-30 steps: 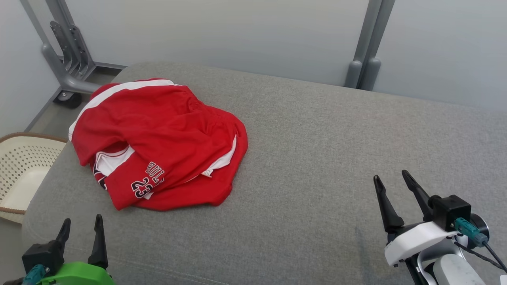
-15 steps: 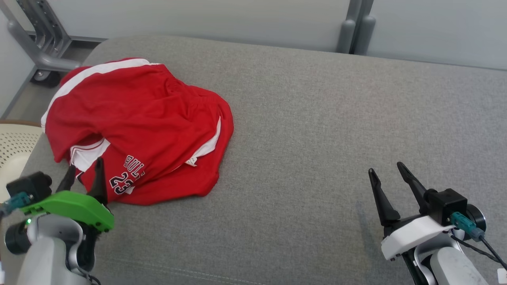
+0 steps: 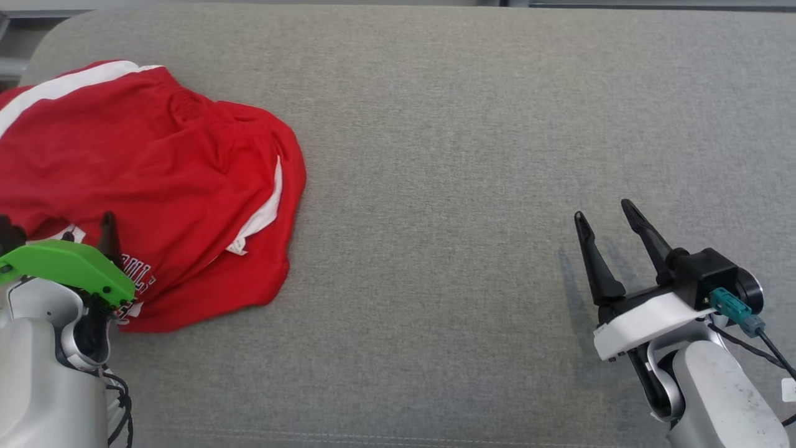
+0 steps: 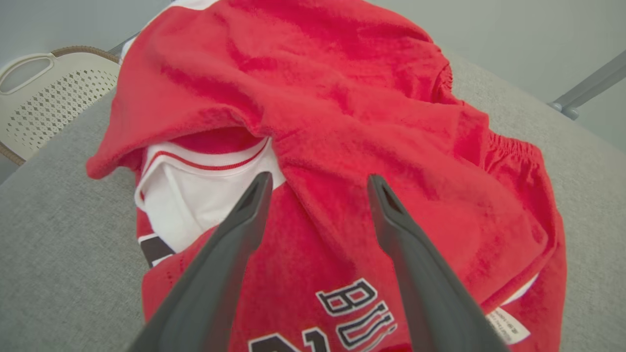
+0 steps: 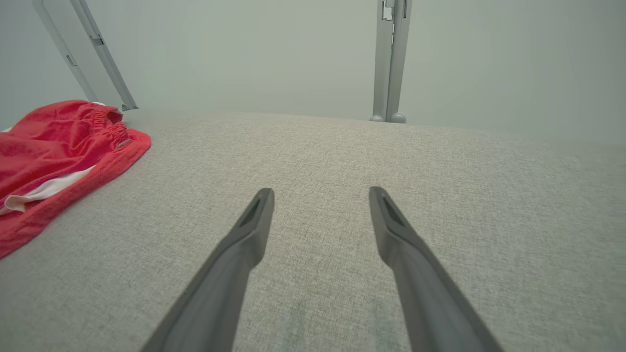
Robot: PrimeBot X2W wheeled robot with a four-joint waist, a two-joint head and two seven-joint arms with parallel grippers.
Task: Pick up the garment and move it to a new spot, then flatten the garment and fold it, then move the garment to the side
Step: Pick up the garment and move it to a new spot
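Grey cushion (image 3: 466, 186): crumpled red garment (image 3: 155, 174) under spread left claw (image 4: 319, 178), contact unclear; right claw (image 3: 602, 208) agape, well apart.

The red sports garment (image 3: 155, 155) runs off the head view's left edge, and the left tool (image 3: 57, 225) covers most of its lettering (image 3: 142, 280). The left wrist view's bottom edge cuts its printed number (image 4: 293, 343); the care label (image 4: 508, 326) is too small to read.
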